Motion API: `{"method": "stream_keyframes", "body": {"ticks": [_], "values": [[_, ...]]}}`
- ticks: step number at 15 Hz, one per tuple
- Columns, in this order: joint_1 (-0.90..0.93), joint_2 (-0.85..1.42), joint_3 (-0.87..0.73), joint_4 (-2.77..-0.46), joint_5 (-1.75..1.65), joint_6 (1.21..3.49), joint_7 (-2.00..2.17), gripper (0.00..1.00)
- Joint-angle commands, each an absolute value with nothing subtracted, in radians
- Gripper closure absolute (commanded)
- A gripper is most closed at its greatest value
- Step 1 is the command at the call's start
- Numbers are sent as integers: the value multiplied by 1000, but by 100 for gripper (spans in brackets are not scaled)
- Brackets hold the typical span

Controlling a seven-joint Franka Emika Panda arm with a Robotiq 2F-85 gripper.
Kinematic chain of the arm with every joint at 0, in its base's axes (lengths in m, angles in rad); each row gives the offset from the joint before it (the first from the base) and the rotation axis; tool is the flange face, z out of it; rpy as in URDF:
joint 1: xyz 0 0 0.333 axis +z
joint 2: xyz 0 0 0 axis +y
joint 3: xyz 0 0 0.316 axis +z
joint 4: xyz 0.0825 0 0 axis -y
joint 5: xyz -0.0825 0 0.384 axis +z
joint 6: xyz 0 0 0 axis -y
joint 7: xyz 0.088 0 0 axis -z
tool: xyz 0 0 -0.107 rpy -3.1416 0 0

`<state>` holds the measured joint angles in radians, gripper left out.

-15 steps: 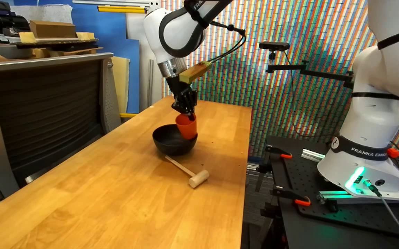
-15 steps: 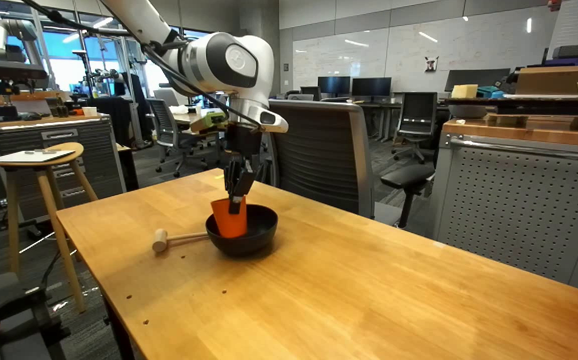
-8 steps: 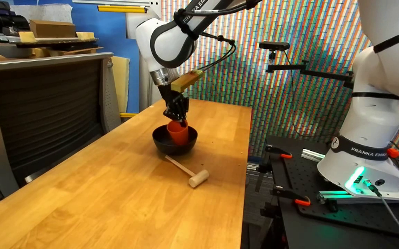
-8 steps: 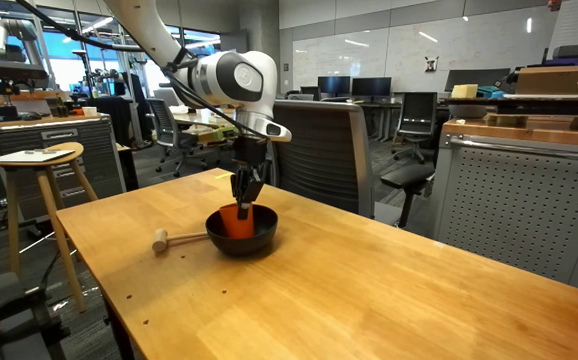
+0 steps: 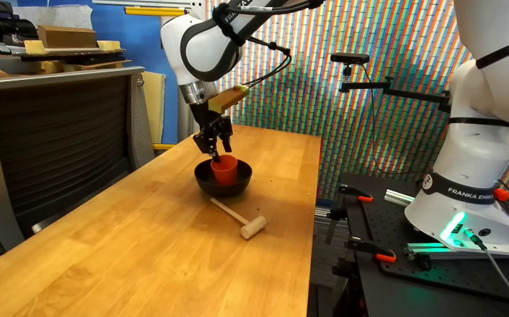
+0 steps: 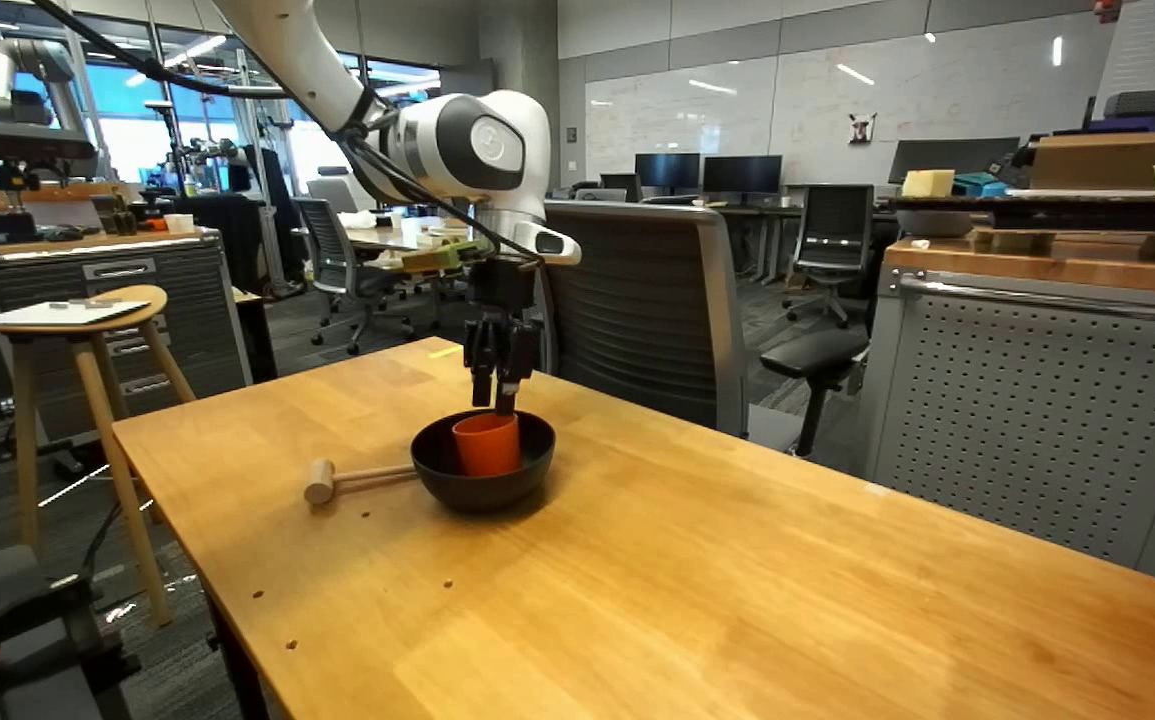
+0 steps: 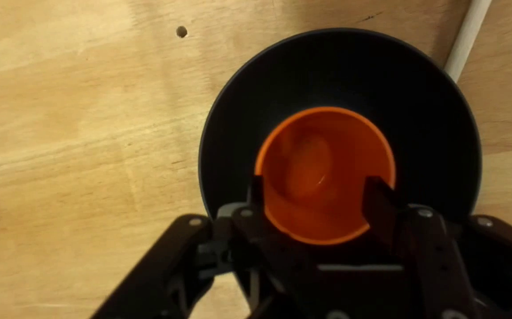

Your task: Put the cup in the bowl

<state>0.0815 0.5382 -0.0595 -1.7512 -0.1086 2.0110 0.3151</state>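
The orange-red cup (image 5: pixel 224 171) stands upright inside the black bowl (image 5: pixel 212 189), as both exterior views show. Looking down from the wrist, the round mouth of the cup (image 7: pixel 326 146) lies within the wider bowl (image 7: pixel 349 66), with dark bowl floor visible around it. My gripper (image 6: pixel 493 404) hovers just above the cup's rim, its fingers spread apart. In the wrist view the gripper (image 7: pixel 314 188) is open, one finger overlapping each side of the rim; whether either fingertip still touches it I cannot tell.
A small wooden mallet (image 5: pixel 253 227) lies on the wooden table (image 5: pixel 148 246), its handle end close to the bowl. An office chair (image 6: pixel 637 310) stands against the table's long edge. The robot's base (image 5: pixel 461 215) is mounted on a separate black stand.
The cup has come down into the bowl and gone from tilted to upright. My gripper has moved with it, then opened, let go of the cup and risen slightly.
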Motion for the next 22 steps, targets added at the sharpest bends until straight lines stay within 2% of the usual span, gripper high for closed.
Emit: {"method": "stream_keyframes", "body": {"ticks": [1,2,3,9,13,18,22], "values": [[111,381,-60,-1832,-153,1992,316,8],[118,339,-60,-1850,-168,1988,320,1],[128,287,-60,-1871,-193,1974,328,0],[157,4,19,-1973,-337,1849,249,0],[159,-160,100,-2035,-315,1778,93,0],[161,-271,140,-2103,-294,1729,-58,0],[150,-220,150,-2069,-306,1742,-1,0]]}}
